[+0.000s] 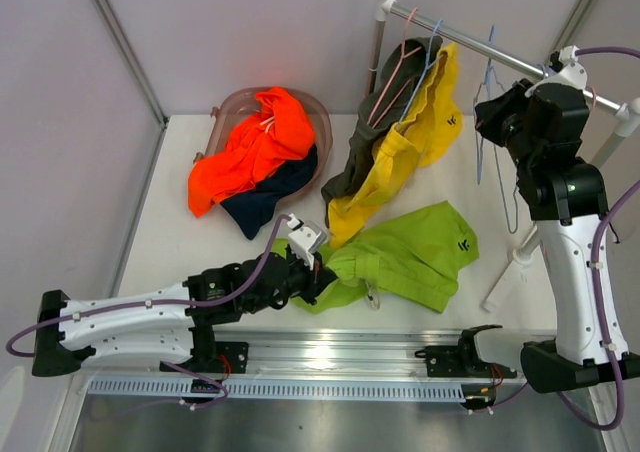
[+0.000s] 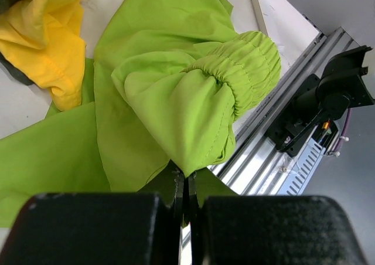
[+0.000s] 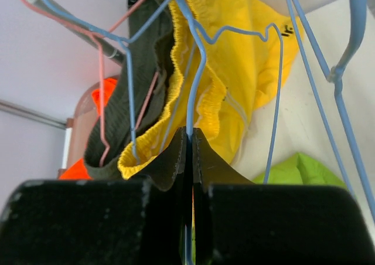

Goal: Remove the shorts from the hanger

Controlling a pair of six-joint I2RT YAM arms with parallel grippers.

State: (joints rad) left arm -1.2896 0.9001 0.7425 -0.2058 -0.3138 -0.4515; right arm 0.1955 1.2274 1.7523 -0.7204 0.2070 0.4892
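The lime green shorts (image 1: 410, 252) lie crumpled on the table, off the hanger. My left gripper (image 1: 318, 268) is shut on a fold of them (image 2: 176, 101), the cloth pinched between the fingertips of that gripper (image 2: 188, 174). Yellow shorts (image 1: 415, 137) hang on a blue hanger, and dark olive-grey shorts (image 1: 365, 137) hang on a pink hanger (image 3: 99, 101). My right gripper (image 1: 492, 122) is up at the rail, shut on the wire of an empty blue hanger (image 3: 193, 71); in the wrist view this gripper (image 3: 190, 131) faces the yellow shorts (image 3: 246, 65). Orange shorts (image 1: 255, 147) and navy shorts (image 1: 265, 197) lie in a basket.
A clear plastic basket (image 1: 240, 100) stands at the back left. The white hanging rail (image 1: 470, 47) slants across the back right, its stand's foot (image 1: 510, 277) beside the right arm. A metal mounting rail (image 1: 340, 357) runs along the near edge.
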